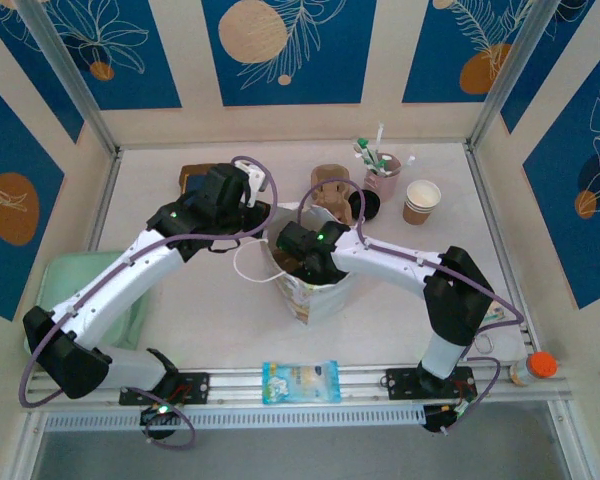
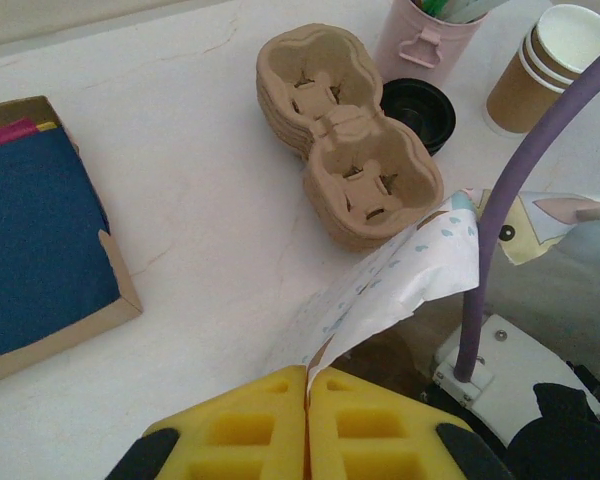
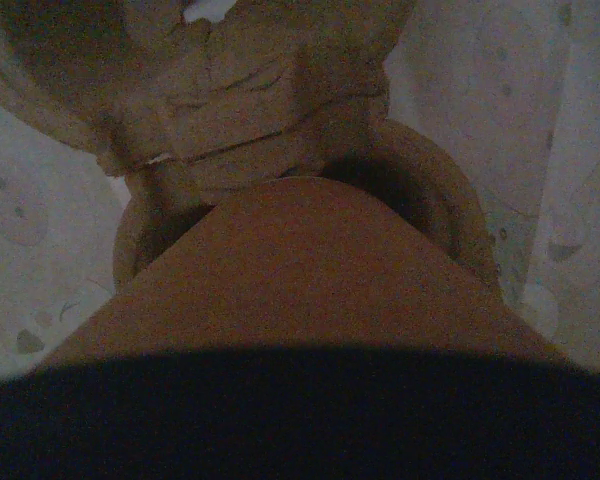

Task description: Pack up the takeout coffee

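Pinching the bag (image 2: 400, 285) rim, fingers (image 2: 230, 435) pressed together, the left gripper (image 2: 307, 405) holds it open; the takeout coffee (image 3: 300, 270), mid-frame, is inside at the carrier (image 3: 250, 100); the right gripper (image 1: 302, 250) fingers' state cannot be told; release likely remains.

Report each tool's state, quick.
Left tool: shut on the paper bag's edge.
Right tool: inside the bag at the coffee cup; grip cannot be told.

text: none legible | packet (image 1: 300, 382) at near edge: print too small to read
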Motion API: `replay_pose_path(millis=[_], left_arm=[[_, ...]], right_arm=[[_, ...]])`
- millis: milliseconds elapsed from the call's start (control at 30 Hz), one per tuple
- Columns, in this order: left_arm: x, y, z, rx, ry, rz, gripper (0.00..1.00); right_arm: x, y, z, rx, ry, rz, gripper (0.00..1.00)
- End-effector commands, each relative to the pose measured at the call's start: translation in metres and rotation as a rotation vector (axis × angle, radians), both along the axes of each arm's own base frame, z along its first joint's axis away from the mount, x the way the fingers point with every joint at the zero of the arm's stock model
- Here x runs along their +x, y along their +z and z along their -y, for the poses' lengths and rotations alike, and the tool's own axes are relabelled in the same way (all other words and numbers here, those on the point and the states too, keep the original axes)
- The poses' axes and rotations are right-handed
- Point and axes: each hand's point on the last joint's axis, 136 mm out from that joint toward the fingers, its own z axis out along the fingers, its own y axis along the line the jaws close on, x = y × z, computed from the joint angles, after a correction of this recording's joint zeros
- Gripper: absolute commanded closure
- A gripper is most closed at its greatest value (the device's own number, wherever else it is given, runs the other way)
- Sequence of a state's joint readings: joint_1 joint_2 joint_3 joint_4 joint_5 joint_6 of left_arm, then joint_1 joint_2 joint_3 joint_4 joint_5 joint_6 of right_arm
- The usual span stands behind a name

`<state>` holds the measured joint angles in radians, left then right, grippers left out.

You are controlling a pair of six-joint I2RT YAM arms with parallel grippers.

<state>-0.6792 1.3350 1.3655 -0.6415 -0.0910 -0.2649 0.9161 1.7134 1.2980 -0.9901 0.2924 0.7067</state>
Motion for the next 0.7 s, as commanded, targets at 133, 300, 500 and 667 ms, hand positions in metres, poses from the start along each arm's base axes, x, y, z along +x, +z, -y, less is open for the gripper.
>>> replay_pose_path(millis=[133,300,500,667], left_arm=[[0.0080,0.0049,0.0015,-0.019,0.025,0.014,0.91],[0.0086,0.0048,0.0022,-0.021,0.024,0.014,0.91],[0.0087,0.0043,0.0032,-0.023,0.022,0.012,0.92],[0.0082,0.0039,0.0026,-0.021,0.022,0.010,0.91]], right_arm=[[0.0011,-0.0082,0.0111,-0.041,-0.011,-0.002,0.67],[0.0006,-0.0098,0.0121,-0.039,-0.015,-0.003,0.67],[0.0015,-0.0118,0.0126,-0.038,-0.017,-0.002,0.67],[0.0041,-0.0111,0.0110,-0.028,-0.019,0.005,0.67]])
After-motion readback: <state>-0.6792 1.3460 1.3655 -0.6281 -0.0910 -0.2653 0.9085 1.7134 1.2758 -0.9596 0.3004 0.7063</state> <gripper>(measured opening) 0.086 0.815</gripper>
